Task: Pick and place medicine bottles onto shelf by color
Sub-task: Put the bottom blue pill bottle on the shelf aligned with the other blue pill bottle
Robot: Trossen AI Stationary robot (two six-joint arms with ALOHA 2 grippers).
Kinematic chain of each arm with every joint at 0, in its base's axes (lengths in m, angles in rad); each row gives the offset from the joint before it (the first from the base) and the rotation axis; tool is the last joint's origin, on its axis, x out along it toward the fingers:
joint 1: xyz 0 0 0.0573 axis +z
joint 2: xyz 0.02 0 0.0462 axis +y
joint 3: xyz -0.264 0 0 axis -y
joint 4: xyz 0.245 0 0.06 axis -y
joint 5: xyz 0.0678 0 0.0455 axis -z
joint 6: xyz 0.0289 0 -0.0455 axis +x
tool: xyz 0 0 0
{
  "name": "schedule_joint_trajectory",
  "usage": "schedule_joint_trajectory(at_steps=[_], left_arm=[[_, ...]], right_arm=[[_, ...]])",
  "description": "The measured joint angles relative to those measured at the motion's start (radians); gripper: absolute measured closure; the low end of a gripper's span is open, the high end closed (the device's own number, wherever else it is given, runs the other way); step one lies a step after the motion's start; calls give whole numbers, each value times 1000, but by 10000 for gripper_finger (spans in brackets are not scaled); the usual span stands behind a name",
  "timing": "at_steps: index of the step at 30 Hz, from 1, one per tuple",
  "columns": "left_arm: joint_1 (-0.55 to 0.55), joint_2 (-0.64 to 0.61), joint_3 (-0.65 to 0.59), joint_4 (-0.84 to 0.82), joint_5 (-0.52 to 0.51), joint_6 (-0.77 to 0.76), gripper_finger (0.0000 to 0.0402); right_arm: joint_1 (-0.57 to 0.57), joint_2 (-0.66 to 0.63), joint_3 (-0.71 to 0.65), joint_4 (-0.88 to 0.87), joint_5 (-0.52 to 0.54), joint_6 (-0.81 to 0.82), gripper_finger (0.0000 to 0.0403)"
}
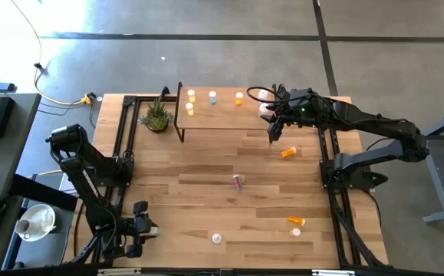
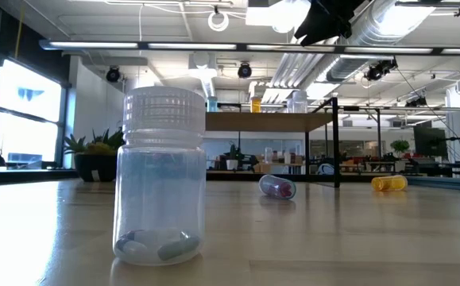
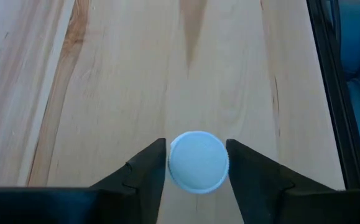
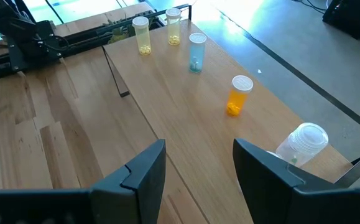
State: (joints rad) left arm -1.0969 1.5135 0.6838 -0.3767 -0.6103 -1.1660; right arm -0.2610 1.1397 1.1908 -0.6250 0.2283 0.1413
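The left pincer (image 3: 196, 163) is seen low over the near edge of the light-wood bench (image 1: 206, 176), near its left corner, its two dark fingers (image 3: 143, 171) half open and set close on either side of the white ribbed cap of a pale blue medicine bottle (image 3: 198, 162) standing upright there; whether the cap is gripped cannot be told. The right pincer (image 4: 197, 163) is held part open and empty above the right end of the low light-wood shelf on thin black legs (image 4: 167, 93), at the bench's far edge. On the shelf, two yellow bottles (image 4: 142, 35), one pale blue bottle (image 4: 196, 53), one orange bottle (image 4: 237, 94) and two pinkish-white bottles (image 4: 304, 143) are stood upright. Two orange bottles (image 1: 288, 153) and a pinkish bottle (image 1: 238, 182) are lying on the bench.
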Motion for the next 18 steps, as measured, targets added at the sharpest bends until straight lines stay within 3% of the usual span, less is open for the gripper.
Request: schedule_joint_trajectory(at_steps=[6, 11, 18], left_arm=[[1, 0, 0, 0, -2, 13, 293], [51, -29, 0, 0, 11, 69, 298], [224, -180, 0, 0, 71, 334, 287]], right_arm=[[0, 0, 0, 0, 0, 0, 224], [0, -1, 0, 0, -7, 15, 224], [0, -3, 0, 0, -81, 18, 224]])
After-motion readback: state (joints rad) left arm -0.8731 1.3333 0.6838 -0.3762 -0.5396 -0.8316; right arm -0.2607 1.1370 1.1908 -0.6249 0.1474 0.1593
